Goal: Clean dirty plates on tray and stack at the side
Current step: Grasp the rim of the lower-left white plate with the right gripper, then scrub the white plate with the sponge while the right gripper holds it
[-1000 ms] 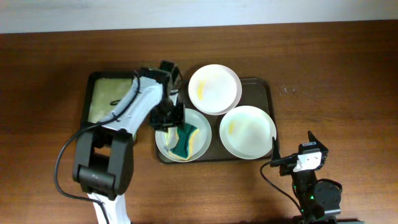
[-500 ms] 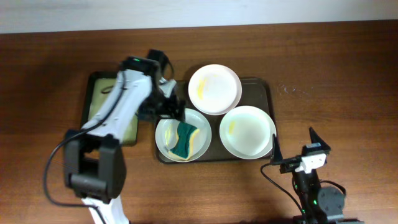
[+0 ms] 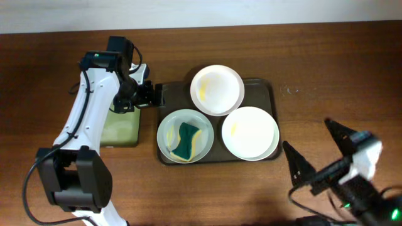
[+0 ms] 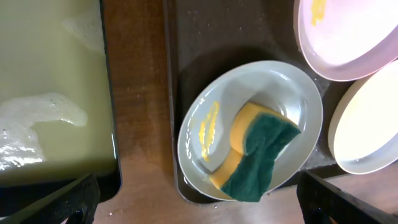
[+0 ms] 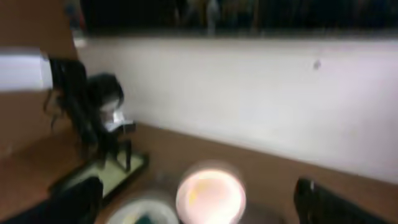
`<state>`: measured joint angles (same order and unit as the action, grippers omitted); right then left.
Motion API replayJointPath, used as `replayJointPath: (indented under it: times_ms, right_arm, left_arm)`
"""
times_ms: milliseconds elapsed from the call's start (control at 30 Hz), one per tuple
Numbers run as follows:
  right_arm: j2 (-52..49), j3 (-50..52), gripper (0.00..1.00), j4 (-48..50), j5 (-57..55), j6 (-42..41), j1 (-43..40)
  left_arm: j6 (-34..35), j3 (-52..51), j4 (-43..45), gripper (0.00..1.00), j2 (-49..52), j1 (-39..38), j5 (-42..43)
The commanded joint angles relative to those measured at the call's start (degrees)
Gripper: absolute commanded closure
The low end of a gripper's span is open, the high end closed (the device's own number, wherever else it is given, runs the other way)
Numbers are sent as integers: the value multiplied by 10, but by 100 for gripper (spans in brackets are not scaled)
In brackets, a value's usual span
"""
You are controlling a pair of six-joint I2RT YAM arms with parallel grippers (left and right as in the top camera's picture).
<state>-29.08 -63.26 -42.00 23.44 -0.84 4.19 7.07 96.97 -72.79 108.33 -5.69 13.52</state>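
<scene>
Plates (image 3: pixel 217 90) round, glossy white, dark rounded tray (image 3: pixel 259 91), yellow-green sponge (image 3: pixel 184 140)

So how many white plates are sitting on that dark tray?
3, all on the tray: the back plate, the front-right plate, and the front-left plate, which holds a sponge. None looks hidden.

3 plates (image 3: pixel 250 132) sit close together and fill most of the tray (image 3: pixel 260 88). A sponge (image 3: pixel 186 140) lies in the near left one. The left arm (image 3: pixel 80 113) hangs over the small tray (image 3: pixel 119 129). Bare table (image 3: pixel 333 75) lies right of the tray.
</scene>
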Motion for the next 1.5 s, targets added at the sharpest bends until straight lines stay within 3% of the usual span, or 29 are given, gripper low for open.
replayJointPath:
  times_ms: [0,67,133,167,267,367,400,433,467,500,633,767,1233,1467]
  right_arm:
    - [-169,-166,2,-121,194,-14,3]
    - [-235,-202,1,-123,276,-22,3]
    - [-302,-206,22,-101,271,-126,3]
    - [-336,-205,24,-127,232,-165,6]
    - [-427,-205,18,-208,28,-200,80]
    - [-548,-205,5,-202,-49,-207,204]
    - [-572,-205,9,-197,-65,-207,224]
    - [-604,-205,20,-191,-91,-207,243]
    - [-651,-205,51,-184,-125,-217,264]
    - [-698,-205,67,-177,-142,-237,278]
    - [-801,-205,64,-131,-142,-237,286]
    - [-842,-205,61,-111,-141,-237,289]
    - [-851,-157,67,-46,-136,-252,292]
    - [-851,-122,72,-34,-125,-298,292]
  left_arm:
    - [2,3,-1,0,-3,1,7]
    - [2,3,-2,0,-3,1,7]
    - [2,3,-4,0,-3,1,7]
    - [2,3,-4,0,-3,1,7]
    - [2,3,-4,0,-3,1,7]
    - [2,3,-3,0,-3,1,7]
    - [2,3,-3,0,-3,1,7]
    - [2,3,-3,0,-3,1,7]
    - [2,3,-3,0,-3,1,7]
    - [2,3,-4,0,-3,1,7]
    - [2,3,-4,0,-3,1,7]
    - [2,3,-3,0,-3,1,7]
    - [2,3,-4,0,-3,1,7]
    - [1,3,1,0,-3,-33,7]
